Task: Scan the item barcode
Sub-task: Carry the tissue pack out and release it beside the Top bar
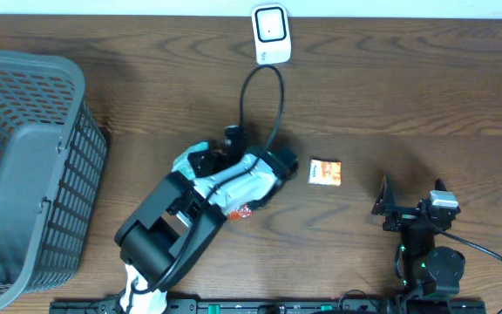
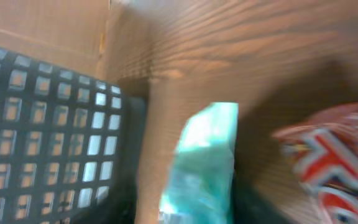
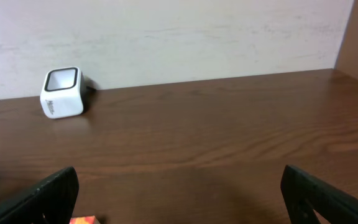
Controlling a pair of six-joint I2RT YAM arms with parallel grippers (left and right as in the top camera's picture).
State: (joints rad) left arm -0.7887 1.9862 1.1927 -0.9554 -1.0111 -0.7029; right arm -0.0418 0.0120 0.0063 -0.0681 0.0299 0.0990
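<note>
Located pale blue-green bag, separate red packet beside it, at mid-bench beneath left pincer; unable to tell whether closed on it, wrist view blurred. Found right pincer spread wide, holding nothing, near front right corner of bench. Noted white barcode scanner at far edge, small orange packet just right of bag, grey mesh basket at left edge.

Blocking the left side with the basket, trailing the left arm's cable near scanner, leaving bare table open at right.
</note>
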